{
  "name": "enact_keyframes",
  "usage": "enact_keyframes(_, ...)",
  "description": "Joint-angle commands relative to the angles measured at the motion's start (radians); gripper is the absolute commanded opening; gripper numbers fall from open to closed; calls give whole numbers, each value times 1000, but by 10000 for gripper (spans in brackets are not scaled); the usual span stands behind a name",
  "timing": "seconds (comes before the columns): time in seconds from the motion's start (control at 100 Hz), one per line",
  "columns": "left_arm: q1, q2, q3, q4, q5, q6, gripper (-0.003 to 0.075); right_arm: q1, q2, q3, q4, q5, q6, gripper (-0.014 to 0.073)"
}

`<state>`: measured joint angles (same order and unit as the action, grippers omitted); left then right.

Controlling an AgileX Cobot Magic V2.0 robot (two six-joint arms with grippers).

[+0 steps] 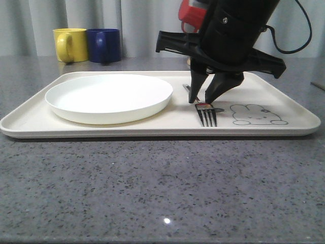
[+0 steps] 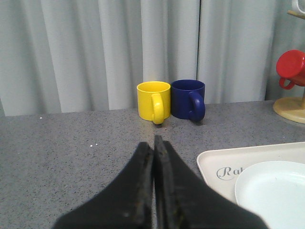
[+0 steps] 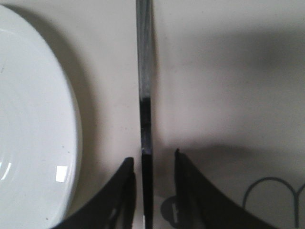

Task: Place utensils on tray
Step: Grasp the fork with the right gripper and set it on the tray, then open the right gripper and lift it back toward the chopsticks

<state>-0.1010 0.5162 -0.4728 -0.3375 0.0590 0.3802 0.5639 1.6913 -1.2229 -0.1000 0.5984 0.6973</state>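
Fork [image 1: 207,116] is lying on tray [image 1: 284,133], centre-right; right gripper [image 1: 204,97] is straddling it, parted. Lift straight up. Left gripper [image 2: 153,143] is closed, empty.

A: Soft, even light from above; a small glare spot sits on the grey counter [image 1: 166,221].

B: The white plate [image 3: 33,124] shows a bright reflection, the fork handle [image 3: 145,95] looks blurred up close, and shadows stay faint.
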Motion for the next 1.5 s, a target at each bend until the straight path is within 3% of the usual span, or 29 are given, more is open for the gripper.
enact_keyframes(0.0, 2, 2, -28, -6, -80, -6, -18, 0, -43, -35, -11, -45, 1, 385)
enact_keyframes(0.25, 2, 2, -28, -6, -80, -6, -18, -6, -93, -35, -41, -21, 1, 417)
enact_keyframes(0.42, 2, 2, -28, -6, -80, -6, -18, -71, -196, -35, -106, 45, -10, 417)
enact_keyframes(0.75, 2, 2, -28, -6, -80, -6, -18, -364, -298, -35, -91, 195, -239, 415)
enact_keyframes(1.04, 2, 2, -28, -6, -80, -6, -18, -601, -283, -35, 122, 217, -525, 415)
enact_keyframes(1.16, 2, 2, -28, -6, -80, -6, -18, -622, -245, -35, 162, 224, -595, 415)
enact_keyframes(1.489, 2, 2, -28, -6, -80, -6, -18, -622, -145, -35, 154, 204, -618, 415)
